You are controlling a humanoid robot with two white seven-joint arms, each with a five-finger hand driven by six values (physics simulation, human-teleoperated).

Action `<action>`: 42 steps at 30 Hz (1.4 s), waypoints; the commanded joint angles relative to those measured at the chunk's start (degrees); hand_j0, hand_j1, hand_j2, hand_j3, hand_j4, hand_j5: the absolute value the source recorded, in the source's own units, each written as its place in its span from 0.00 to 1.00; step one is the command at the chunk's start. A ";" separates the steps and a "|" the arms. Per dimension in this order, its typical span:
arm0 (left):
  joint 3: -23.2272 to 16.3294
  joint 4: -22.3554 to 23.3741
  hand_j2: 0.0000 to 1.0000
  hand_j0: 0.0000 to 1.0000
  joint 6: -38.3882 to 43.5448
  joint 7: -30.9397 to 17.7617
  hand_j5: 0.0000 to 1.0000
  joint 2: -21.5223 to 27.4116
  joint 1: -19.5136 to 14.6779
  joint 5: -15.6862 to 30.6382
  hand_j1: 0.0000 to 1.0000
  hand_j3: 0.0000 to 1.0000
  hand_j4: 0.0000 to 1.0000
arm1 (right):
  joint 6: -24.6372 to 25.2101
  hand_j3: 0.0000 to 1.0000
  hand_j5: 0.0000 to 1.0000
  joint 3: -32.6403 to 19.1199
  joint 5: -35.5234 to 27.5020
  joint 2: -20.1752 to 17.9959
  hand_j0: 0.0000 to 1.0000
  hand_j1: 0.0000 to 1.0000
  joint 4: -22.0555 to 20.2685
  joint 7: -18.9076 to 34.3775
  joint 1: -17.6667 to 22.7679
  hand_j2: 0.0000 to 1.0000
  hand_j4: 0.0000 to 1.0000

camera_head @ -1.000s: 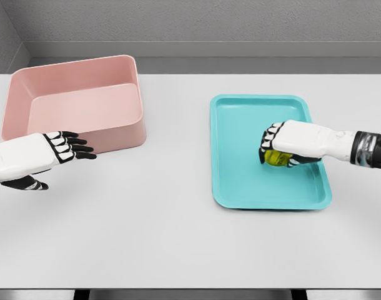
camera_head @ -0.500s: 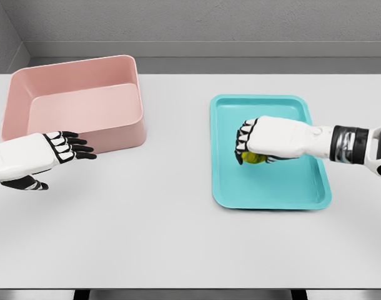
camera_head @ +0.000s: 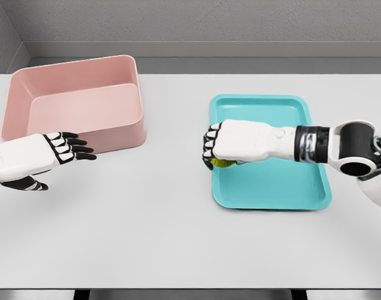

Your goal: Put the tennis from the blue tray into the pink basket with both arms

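Head view shows my right hand (camera_head: pixel 223 145) at the centre of the frame, fingers curled around the yellow-green fuzzy tennis ball (camera_head: pixel 222 163), of which only a sliver peeks out beneath my palm. The ball sits right at the left rim of the flat rectangular turquoise plastic tray (camera_head: pixel 272 187), so I judge the carry to be leaving the tray toward the left of the frame. My left hand (camera_head: pixel 37 156) waits at the left edge of the frame, fingers relaxed and extended, holding nothing, just in front of the near wall of the pink rectangular plastic basket (camera_head: pixel 115 136), which lies in the upper left.

To do this step well, I should keep the grip firm and the ball high enough to clear the tray rim, then travel across the bare white desk (camera_head: pixel 178 237) toward my left hand. Since both arms are called for, a handover in the gap between tray and basket seems the sensible plan. The risk is the ball slipping, as so little of it shows under my fingers.
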 commanded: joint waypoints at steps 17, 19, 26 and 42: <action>0.02 0.00 1.00 1.00 0.06 0.02 1.00 0.17 0.00 0.27 1.00 1.00 1.00 | 0.16 0.40 0.40 7.22 5.96 12.45 0.40 0.40 0.94 1.70 -2.99 0.40 0.40; 0.02 0.00 1.00 1.00 0.06 0.02 1.00 0.17 0.00 0.27 1.00 1.00 1.00 | 0.16 0.40 0.40 7.66 6.75 13.50 0.40 0.40 1.82 1.70 -3.08 0.40 0.40; 0.10 0.00 1.00 1.00 0.06 0.02 1.00 0.17 -0.09 0.27 1.00 1.00 1.00 | 0.16 0.40 0.40 10.03 8.33 18.69 0.40 0.40 7.71 1.70 -5.10 0.40 0.40; 0.10 0.00 1.00 1.00 0.06 0.02 1.00 0.17 -0.09 0.27 1.00 1.00 1.00 | 0.16 0.40 0.40 12.49 10.44 22.29 0.40 0.40 12.19 1.70 -5.54 0.40 0.40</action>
